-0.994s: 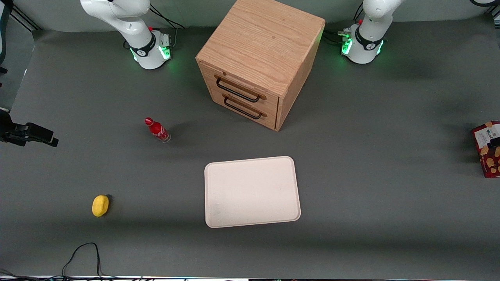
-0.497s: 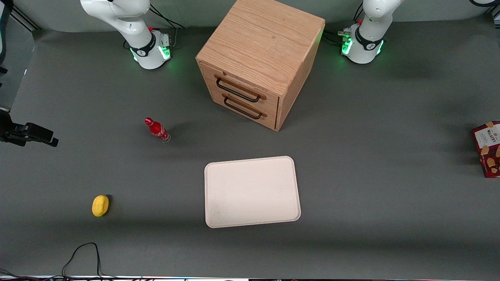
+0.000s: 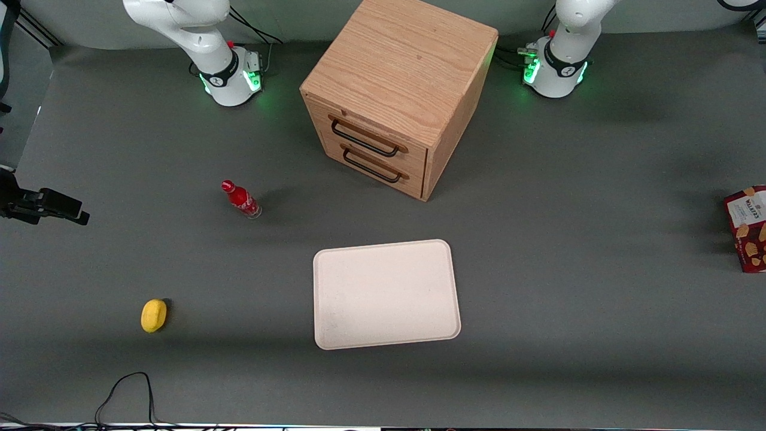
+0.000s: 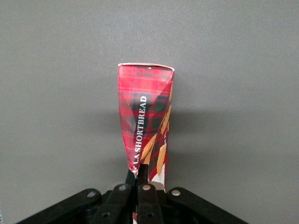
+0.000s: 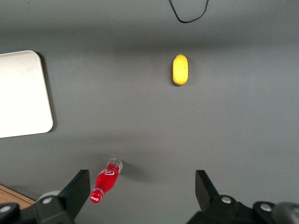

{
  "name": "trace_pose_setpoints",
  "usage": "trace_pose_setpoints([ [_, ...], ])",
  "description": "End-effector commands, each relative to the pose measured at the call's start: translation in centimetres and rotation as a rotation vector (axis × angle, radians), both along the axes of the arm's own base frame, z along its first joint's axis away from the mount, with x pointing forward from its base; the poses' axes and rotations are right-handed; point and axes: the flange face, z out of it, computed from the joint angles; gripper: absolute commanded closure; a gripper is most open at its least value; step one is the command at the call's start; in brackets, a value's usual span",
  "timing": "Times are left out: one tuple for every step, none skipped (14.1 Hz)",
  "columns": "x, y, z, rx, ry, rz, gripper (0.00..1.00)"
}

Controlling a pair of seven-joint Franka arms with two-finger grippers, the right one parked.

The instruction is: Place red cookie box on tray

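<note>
Dark-red tartan cardboard cookie box (image 4: 145,119) is getting pinched edge-on by the black gripper (image 4: 142,179), standing at the table's working-arm end, well apart from the cream rectangular tray (image 3: 386,293).

The red cookie box (image 3: 749,228) sits at the working arm's end of the table, well apart from the tray (image 3: 386,293). The front view's edge cuts the box off, so only part of it shows. The arm above the box is out of that picture too.

In the left wrist view, the gripper (image 4: 141,179) is clamped on the box's thin edge. The gripper's body is cut off by the picture's edge. The fingers hide the end of the box they pinch. A word on the box starts out of sight; only "LA SHORTBREAD" can be read.

In the right wrist view, the tray (image 5: 23,95) is cut off.
</note>
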Motion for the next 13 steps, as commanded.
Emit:
trace_pose_setpoints([
  [1.0, -0.8, 3.4, 0.004, 0.020, -0.013, 1.00],
  [1.2, -0.7, 6.0, 0.005, 0.032, -0.010, 1.00],
  [1.5, -0.5, 9.1, 0.007, 0.039, -0.005, 1.00],
  [1.7, -0.7, 12.3, 0.007, 0.048, -0.004, 1.00],
  [1.6, -0.5, 15.5, 0.014, 0.053, 0.004, 1.00],
  [1.4, -0.5, 18.9, 0.031, 0.053, 0.010, 1.00],
  [1.0, -0.5, 21.9, 0.043, 0.052, 0.017, 1.00],
  [0.1, -0.7, 27.1, 0.073, 0.051, 0.029, 1.00],
  [-0.5, -0.9, 29.4, 0.078, 0.054, 0.036, 1.00],
  [-1.1, -1.2, 31.7, 0.084, 0.047, 0.045, 1.00],
  [-1.5, -1.5, 33.1, 0.084, 0.045, 0.048, 1.00],
  [-1.6, -1.9, 33.4, 0.075, 0.051, 0.045, 1.00],
  [-1.6, -2.7, 34.6, 0.079, 0.040, 0.042, 1.00],
])
